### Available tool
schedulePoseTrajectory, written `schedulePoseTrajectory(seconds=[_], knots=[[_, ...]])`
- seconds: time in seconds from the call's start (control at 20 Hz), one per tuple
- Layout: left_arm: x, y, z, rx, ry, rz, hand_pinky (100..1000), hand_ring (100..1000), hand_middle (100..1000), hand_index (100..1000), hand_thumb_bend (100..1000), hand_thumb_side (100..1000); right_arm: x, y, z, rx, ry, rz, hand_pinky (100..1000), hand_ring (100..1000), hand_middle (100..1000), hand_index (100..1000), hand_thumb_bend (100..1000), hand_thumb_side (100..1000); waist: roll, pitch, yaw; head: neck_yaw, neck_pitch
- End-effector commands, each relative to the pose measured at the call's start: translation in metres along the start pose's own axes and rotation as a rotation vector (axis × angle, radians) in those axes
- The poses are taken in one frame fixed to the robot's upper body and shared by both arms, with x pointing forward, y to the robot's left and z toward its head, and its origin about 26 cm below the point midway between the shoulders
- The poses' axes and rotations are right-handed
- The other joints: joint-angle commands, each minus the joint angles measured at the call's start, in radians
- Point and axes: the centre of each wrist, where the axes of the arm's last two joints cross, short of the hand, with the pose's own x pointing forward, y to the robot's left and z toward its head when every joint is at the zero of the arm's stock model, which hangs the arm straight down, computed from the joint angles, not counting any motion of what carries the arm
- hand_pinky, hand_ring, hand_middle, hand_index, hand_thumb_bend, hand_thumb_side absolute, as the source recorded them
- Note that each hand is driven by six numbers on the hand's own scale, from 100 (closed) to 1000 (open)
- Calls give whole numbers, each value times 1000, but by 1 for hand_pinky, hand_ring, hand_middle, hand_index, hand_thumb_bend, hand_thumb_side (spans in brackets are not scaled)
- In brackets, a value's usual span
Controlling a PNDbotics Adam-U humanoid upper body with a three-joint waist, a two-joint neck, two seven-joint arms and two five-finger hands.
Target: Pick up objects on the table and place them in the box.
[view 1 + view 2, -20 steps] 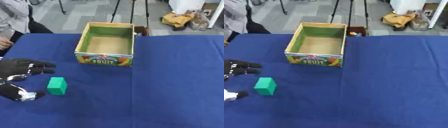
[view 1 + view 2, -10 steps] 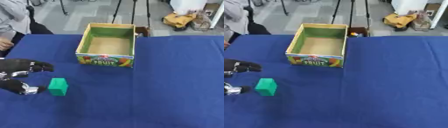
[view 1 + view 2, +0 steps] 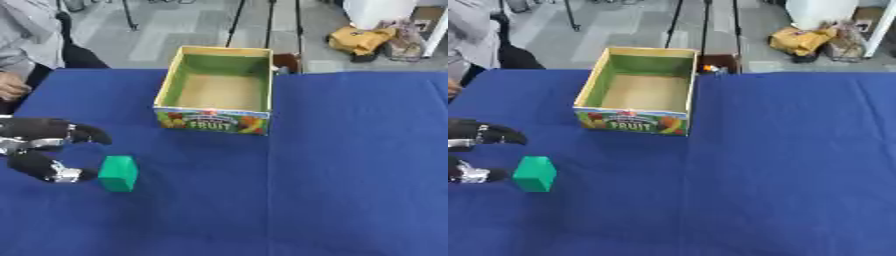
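Reaching: left hand (image 3: pixel 42 150) in from the left edge, level with the green block (image 3: pixel 118 173), thumb tip just beside the block's left face, upper fingers arched above and to the left of it.
Hand state: spread in a wide C, curled round nothing; contact between thumb and block not clear enough to call.
Right hand: nowhere in either view.
Block: upright on the blue bench (image 3: pixel 350 175), lower left of the scene, well short of the box and left of its front wall.
Box: fruit box (image 3: pixel 219 91) open at the top, printed front wall toward the robot, floor bare as far as can be seen (no object inside yet).
Step in hand: approach to the grasp, judged by the open span set beside the block; pick not yet made.
Next move calls for: sliding rightward so thumb and fingers bracket the block, closing, lifting above the front wall, then carrying forward and right over the opening.
In the way: nothing on the cloth between block and box; the front wall the only thing to clear.
Around: person's sleeve and hand (image 3: pixel 12 89) at the far left edge, off the task's things; yellow bag (image 3: pixel 359 40) and stand legs on the floor beyond.
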Motion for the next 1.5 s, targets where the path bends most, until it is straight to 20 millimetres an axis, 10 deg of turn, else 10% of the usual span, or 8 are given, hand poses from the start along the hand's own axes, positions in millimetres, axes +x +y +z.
schedulePoseTrajectory(seconds=[0.05, 1.5], knots=[[-1, 12, 6, -21, -1, -39, 895, 955, 970, 1000, 468, 1000, 5, -2, -6, -1, -26, 2, 804, 883, 518, 832, 100, 931, 3, -15, 1, 3, -9], [-2, 1, -20, -77, 34, -41, 860, 948, 955, 1000, 457, 1000, 5, -3, -6, -28, -19, 2, 807, 884, 509, 818, 100, 913, 6, -7, -17, 26, -6]])
